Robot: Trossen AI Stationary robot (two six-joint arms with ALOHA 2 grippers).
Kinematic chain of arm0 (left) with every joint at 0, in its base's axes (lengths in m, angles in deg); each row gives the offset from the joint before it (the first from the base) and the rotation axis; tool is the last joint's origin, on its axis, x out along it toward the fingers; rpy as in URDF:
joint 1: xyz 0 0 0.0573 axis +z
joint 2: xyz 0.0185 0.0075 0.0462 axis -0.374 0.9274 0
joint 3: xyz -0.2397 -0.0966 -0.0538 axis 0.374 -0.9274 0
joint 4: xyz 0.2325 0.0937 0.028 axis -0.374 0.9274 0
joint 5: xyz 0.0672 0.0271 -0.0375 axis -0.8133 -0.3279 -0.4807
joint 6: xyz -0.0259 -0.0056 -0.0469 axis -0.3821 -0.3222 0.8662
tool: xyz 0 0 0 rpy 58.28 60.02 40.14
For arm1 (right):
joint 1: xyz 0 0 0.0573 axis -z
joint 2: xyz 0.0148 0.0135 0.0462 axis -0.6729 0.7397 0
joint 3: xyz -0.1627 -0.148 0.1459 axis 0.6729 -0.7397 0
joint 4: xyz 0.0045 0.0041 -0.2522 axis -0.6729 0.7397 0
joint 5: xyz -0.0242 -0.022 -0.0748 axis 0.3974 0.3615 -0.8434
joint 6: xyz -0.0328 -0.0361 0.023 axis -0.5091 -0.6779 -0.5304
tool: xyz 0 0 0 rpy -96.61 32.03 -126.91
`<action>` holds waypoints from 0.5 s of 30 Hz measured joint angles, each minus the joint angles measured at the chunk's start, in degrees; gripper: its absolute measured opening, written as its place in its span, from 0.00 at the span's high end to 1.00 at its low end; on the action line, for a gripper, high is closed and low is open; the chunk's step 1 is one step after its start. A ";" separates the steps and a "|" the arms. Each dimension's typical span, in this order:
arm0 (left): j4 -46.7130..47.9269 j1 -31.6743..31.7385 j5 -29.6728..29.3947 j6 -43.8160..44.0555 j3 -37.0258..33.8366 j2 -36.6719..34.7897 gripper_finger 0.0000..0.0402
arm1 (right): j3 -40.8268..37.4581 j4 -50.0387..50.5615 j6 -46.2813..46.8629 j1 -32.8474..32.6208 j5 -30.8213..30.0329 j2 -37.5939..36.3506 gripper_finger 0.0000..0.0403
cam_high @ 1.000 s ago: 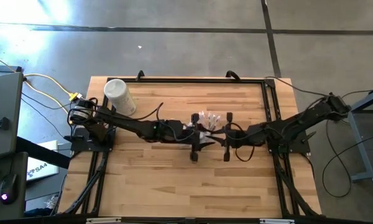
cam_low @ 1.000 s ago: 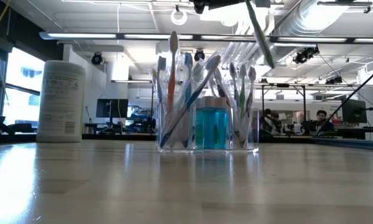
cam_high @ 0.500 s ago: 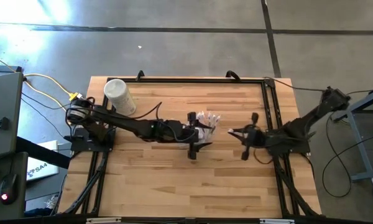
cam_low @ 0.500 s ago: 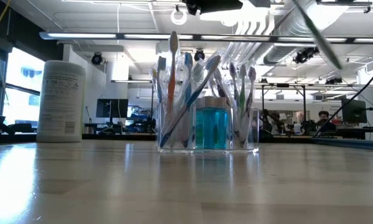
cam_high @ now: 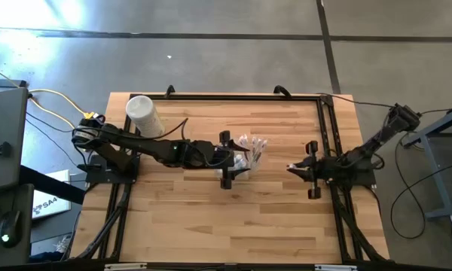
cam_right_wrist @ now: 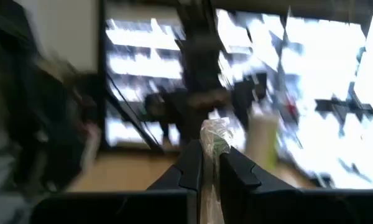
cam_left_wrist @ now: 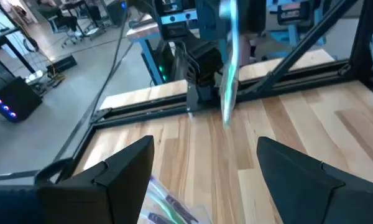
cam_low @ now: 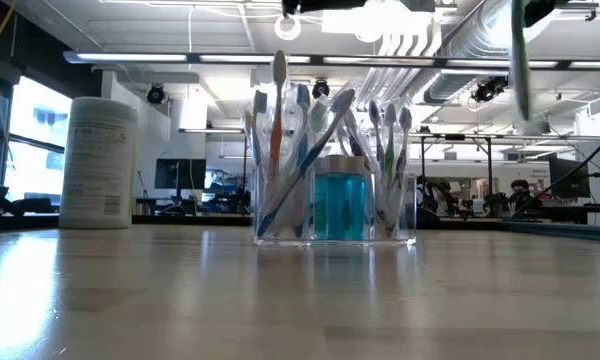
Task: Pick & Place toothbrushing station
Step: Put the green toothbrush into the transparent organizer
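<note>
Fingers of the right hand pinch a toothbrush shut, well right of the toothbrushing station mid-worktop. The left hand gapes empty above the station; a careless swing could topple it.

Clear toothbrushing station with a blue bottle inside; white cylindrical tub; pale striped wooden table; toothbrush possibly green-tipped.
</note>
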 joint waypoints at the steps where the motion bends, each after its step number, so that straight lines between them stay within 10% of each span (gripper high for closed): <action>1: 0.01 0.00 0.00 0.00 0.02 -0.41 0.30 | -2.42 -7.29 -2.94 0.90 3.43 -0.32 0.96; 15: 0.51 0.00 0.00 0.00 0.00 -1.03 0.30 | -7.64 -35.85 -3.79 23.53 38.80 11.19 0.96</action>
